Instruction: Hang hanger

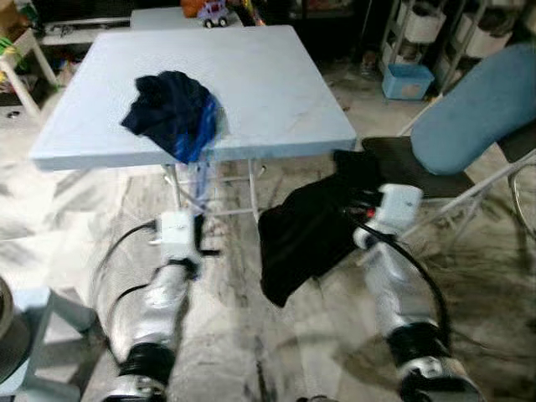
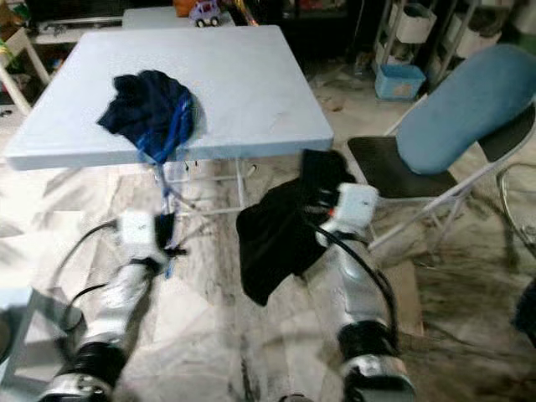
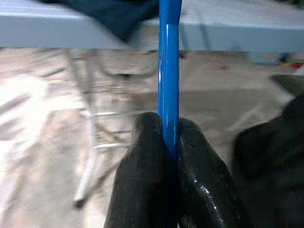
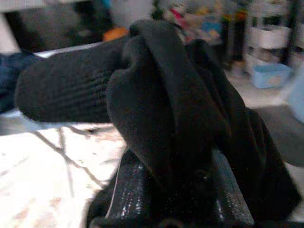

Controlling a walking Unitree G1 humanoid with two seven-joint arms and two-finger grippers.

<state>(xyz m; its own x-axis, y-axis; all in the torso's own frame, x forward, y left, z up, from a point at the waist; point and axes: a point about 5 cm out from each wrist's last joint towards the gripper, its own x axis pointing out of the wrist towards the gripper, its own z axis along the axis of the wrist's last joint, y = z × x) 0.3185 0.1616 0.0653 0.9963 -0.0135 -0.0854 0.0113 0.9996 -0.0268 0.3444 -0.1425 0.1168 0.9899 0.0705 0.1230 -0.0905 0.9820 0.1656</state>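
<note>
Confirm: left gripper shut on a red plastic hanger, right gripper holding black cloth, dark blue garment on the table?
Wrong colour. The left wrist view shows the left gripper shut on a blue plastic hanger, not red. The right gripper does hold black knitted cloth, and the dark blue garment lies on the pale blue square table.

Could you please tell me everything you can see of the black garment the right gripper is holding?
The black garment is soft, matte cloth, ribbed like a knit in the right wrist view. It is bunched up and pinched in the right gripper, whose fingers are closed on a fold. From there it hangs in loose folds above the floor, in front of the blue table and beside the folding chair. It is crumpled, so its type is unclear.
</note>
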